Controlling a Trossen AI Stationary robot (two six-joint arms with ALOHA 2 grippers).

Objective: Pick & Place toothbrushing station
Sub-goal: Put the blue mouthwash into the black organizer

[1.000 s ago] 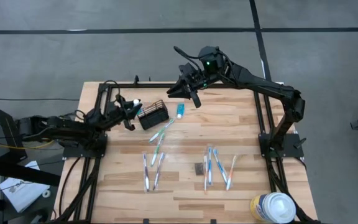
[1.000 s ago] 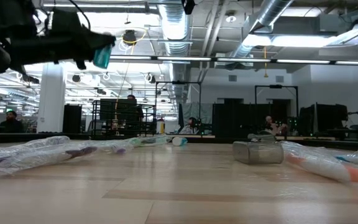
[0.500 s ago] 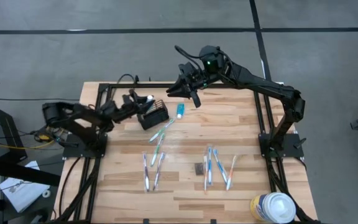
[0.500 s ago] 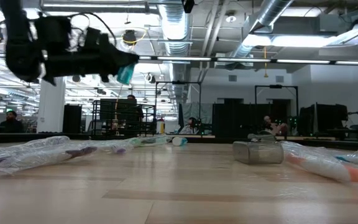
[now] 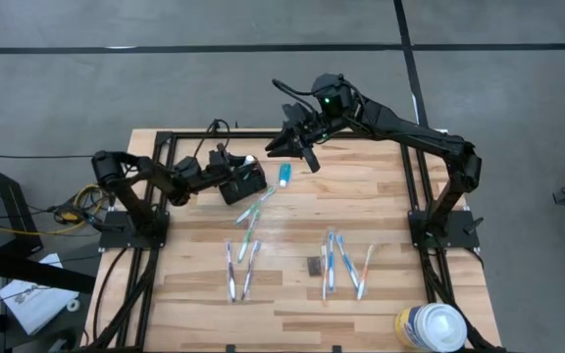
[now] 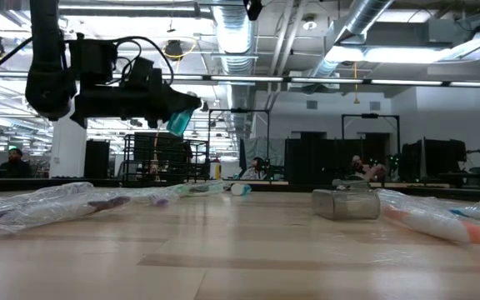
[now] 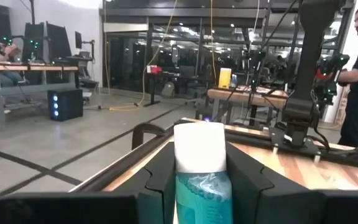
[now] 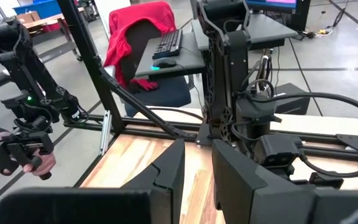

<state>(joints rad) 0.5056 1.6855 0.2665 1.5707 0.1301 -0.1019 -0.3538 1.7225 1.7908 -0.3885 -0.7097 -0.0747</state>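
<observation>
**Ana:** Two arms are over the far half of the table (image 5: 381, 196). The left gripper (image 5: 231, 162) hangs above the caddy (image 5: 244, 183), which stands at the far left, and its jaws are clamped on a toothpaste tube (image 7: 202, 168) with a white end and a teal body.

**Ben:** And the right gripper (image 5: 295, 143)?

**Ana:** It waits in the air near the far edge, to the right of the caddy. Its fingers stand a little apart and nothing is between them.

**Ben:** Where are the other pieces?

**Ana:** Another tube (image 5: 284, 175) lies just to the right of the caddy. The toothbrushes (image 5: 248, 221) lie flat, some near the caddy and others in groups nearer the front. A small dark block (image 5: 314, 265) lies among those on the right, and a white canister (image 5: 432, 327) stands at the near right corner.

**Ben:** How should the left arm finish?

**Ana:** It seems best to centre the tube over the open top of the caddy, then come down slowly, so the tube does not catch on the wire rim. The jaws should open only when the tube is inside. The caddy looks light, so a push from the side could move it.
</observation>
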